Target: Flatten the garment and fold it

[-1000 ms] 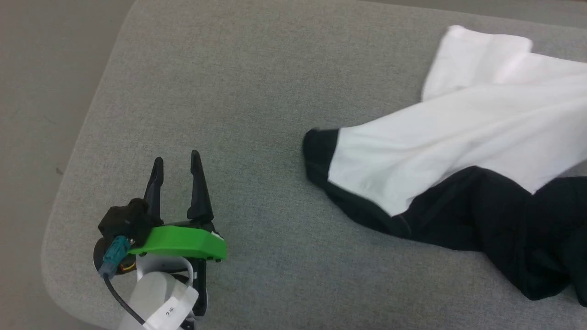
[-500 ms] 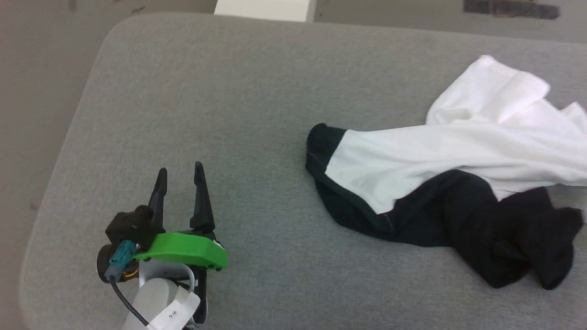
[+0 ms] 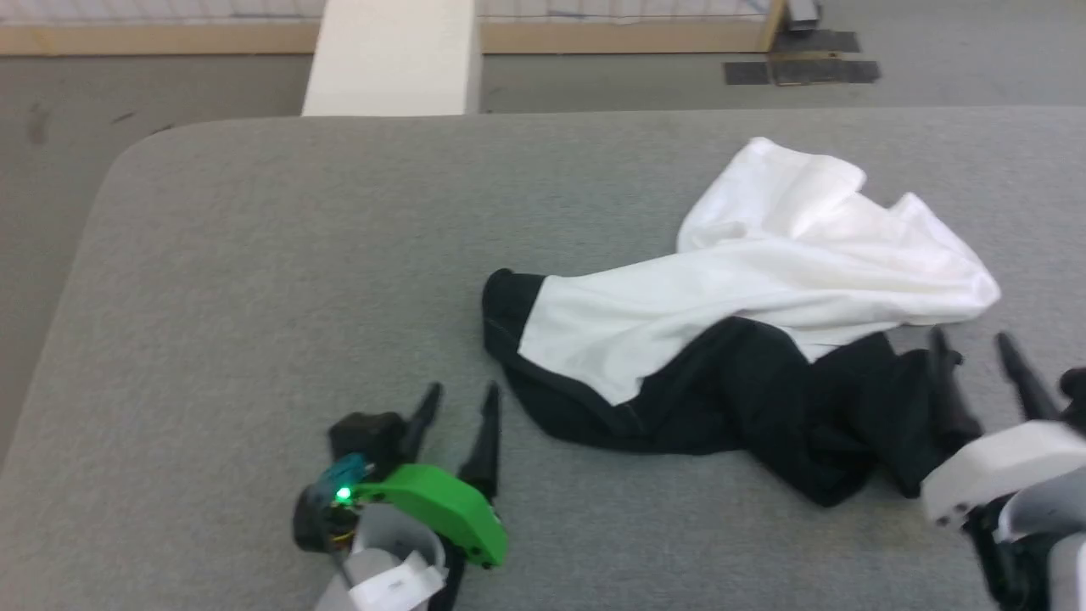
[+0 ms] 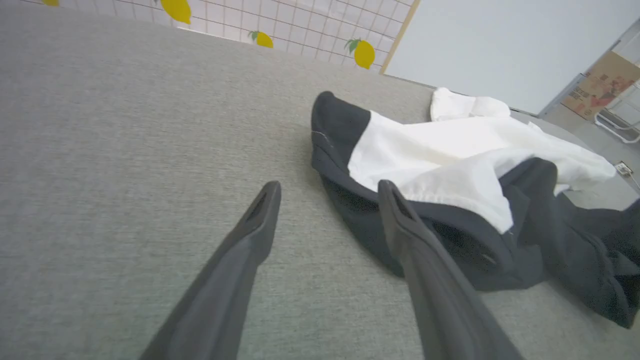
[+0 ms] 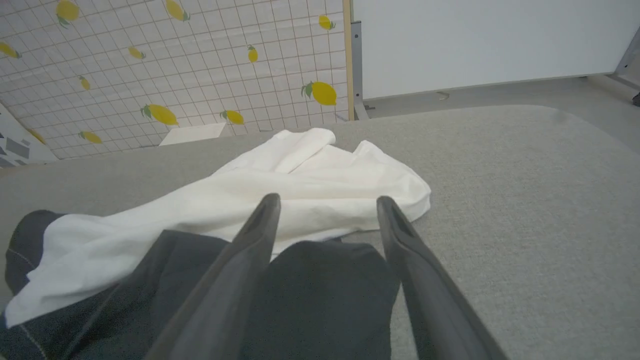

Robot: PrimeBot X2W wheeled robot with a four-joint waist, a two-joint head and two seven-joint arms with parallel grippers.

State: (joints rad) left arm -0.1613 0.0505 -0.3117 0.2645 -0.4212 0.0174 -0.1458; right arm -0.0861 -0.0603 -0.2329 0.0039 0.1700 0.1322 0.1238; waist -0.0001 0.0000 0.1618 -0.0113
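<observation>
The garment [image 3: 747, 280] lies crumpled on the grey padded table [image 3: 280, 255], its white body bunched toward the far right and its black part [image 3: 747, 416] twisted along the near side. My left gripper [image 3: 462, 403] is open, just left of the black edge, fingers apart over bare table. In the left wrist view the garment [image 4: 450, 160] lies right of the open left gripper [image 4: 327, 192]. My right gripper [image 3: 971, 348] is open at the garment's right end. In the right wrist view the right gripper [image 5: 325, 202] hovers over the black fabric [image 5: 320, 295], with the white cloth [image 5: 325, 180] beyond.
The table's rounded far-left corner [image 3: 136, 153] and left edge border grey floor. A pale beam [image 3: 390, 55] runs away from the far edge. Dark patches [image 3: 797, 68] mark the floor beyond. A lemon-patterned wall [image 5: 175, 60] stands behind the table.
The head camera has tilted up and turned, so the whole garment and the far floor show now. The right gripper has come into view. The left gripper sits closer to the black edge.
</observation>
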